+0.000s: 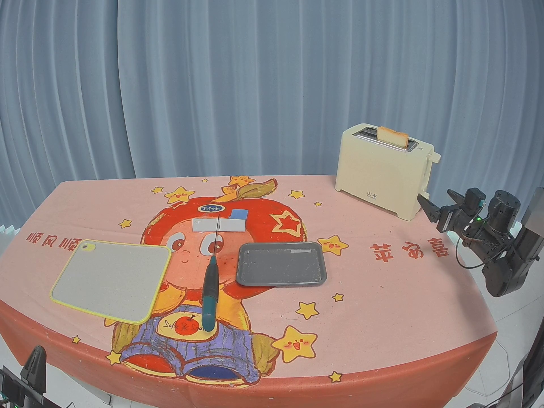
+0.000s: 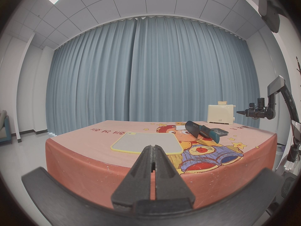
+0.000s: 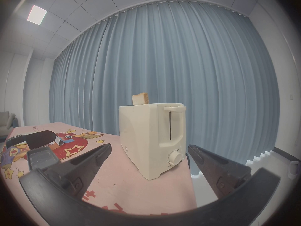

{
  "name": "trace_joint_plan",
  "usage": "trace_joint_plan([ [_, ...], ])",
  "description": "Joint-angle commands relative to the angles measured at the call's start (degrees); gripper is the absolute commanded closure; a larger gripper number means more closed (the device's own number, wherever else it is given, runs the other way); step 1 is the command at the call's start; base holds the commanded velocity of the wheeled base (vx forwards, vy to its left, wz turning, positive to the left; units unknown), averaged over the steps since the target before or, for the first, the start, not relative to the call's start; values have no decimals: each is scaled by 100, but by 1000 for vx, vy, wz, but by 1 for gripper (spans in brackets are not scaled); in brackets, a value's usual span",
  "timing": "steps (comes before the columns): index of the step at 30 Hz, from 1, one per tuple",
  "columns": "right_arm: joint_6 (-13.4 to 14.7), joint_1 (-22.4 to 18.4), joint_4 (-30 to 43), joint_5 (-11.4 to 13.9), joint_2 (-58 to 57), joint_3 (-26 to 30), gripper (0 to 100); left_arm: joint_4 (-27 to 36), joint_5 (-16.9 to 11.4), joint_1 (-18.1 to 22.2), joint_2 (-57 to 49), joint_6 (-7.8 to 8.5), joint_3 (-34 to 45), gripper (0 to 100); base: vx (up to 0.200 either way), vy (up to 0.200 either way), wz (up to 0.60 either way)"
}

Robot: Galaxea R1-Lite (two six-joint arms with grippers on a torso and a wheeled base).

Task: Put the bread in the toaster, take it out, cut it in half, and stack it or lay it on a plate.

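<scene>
The right gripper (image 1: 437, 199) hung beyond the table's (image 1: 396, 290) right edge with its fingers spread wide and empty, levelled at the lever end of the toaster (image 1: 377, 178) and just short of it. The bread (image 1: 392, 136) stood upright in a slot, its top poking out. The left gripper (image 2: 152, 148), fingers pressed together on nothing, sat low before the near left edge, facing the cutting board (image 1: 110, 279); between the board and the grey plate (image 1: 281, 263) lay the knife (image 1: 211, 290), handle toward the near edge.
</scene>
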Motion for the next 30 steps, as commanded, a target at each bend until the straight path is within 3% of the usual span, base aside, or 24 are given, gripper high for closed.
trace_joint_plan([
  [1, 9, 18, -111, 12, -171, 239, 0, -1, 8, 4, -31, 1, 101, 100, 0, 0, 0],
  [10, 44, 88, -462, 117, -646, 1144, 0, -1, -1, 4, -31, -8, 101, 100, 0, 0, 0],
  [16, 114, 62, -524, 135, -945, 1425, 0, -1, -1, 13, -31, -8, 101, 100, 0, 0, 0],
  [21, 448, 0, -533, 530, -1103, 1724, 0, -1, -1, 13, -22, -8, 101, 100, 0, 0, 0],
  [25, 527, -123, -533, 539, -1112, 1750, 0, -1, -1, 4, -31, -8, 101, 100, 0, 0, 0],
  [27, 861, -202, -541, 548, -1147, 1926, 0, -1, -1, 13, -22, -8, 101, 100, 0, 0, 0],
  [30, 1081, -228, -533, 548, -1349, 2076, 0, -1, -1, 13, -31, -8, 101, 100, 0, 0, 0],
])
